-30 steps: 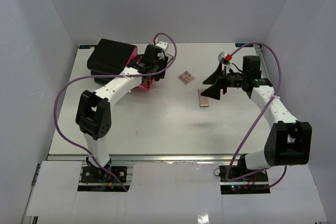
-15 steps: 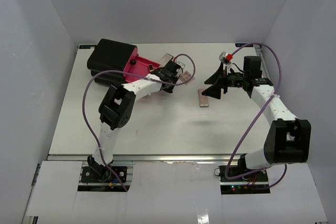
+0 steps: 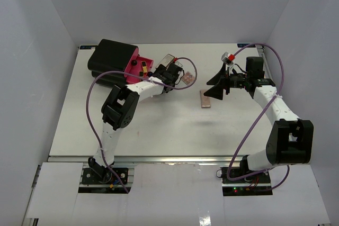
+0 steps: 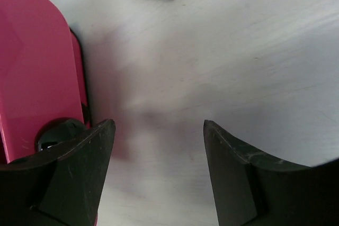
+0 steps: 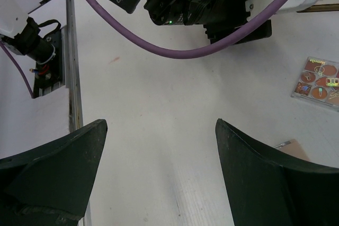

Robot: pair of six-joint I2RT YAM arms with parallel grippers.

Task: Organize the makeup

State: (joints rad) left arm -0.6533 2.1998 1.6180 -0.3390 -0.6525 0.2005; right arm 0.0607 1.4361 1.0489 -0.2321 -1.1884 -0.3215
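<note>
Left fingers (image 3: 174, 71) push the drawer (image 3: 139, 63) in and gape empty at its front; right fingers (image 3: 212, 90) gape empty too. Square palette: likely light, stiff, slick: pinch its edges.

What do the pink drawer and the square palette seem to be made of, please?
Pink drawer: probably moulded plastic, smooth with a soft sheen; its colour is even and its edge is rounded.
Square palette: likely a glossy clear plastic case with brownish powders inside; small glints show on its top.
</note>
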